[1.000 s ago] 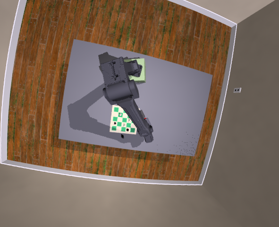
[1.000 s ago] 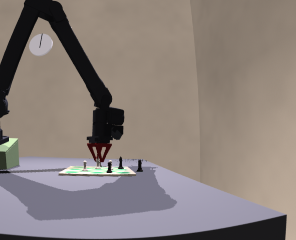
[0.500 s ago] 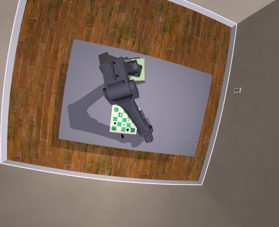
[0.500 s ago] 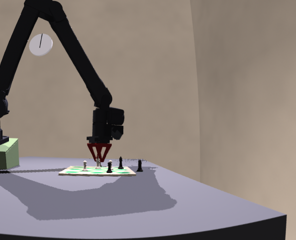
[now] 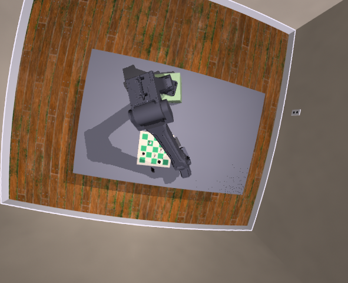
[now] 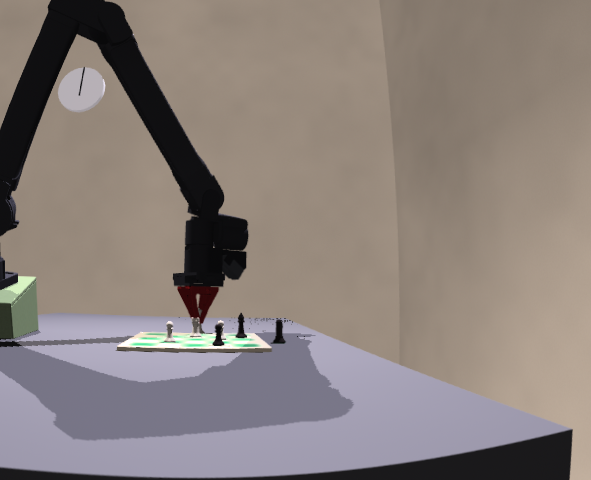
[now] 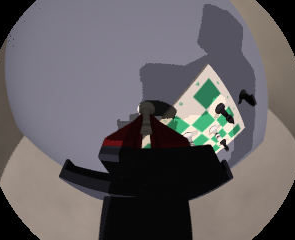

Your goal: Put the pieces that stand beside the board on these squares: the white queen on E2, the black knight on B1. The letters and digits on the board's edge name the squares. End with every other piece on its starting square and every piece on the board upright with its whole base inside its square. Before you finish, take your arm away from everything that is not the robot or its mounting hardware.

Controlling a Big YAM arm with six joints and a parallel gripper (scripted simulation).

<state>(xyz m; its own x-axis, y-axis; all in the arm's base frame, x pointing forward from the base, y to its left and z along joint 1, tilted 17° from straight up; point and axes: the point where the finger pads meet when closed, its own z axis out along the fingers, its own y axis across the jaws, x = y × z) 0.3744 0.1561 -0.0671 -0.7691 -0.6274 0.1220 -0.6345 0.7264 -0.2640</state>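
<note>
the jaws of the gripper [image 6: 198, 316] are clamped on the white queen [image 6: 196, 326], which stands beside the far edge of the board [image 6: 145, 345], not yet lifted. the black knight [image 6: 278, 332] waits on the surface off the board; neither placement looks done.

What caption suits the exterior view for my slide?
Gripper shut on the white queen at the far edge of the green chessboard; black knight waits beside it.
</note>
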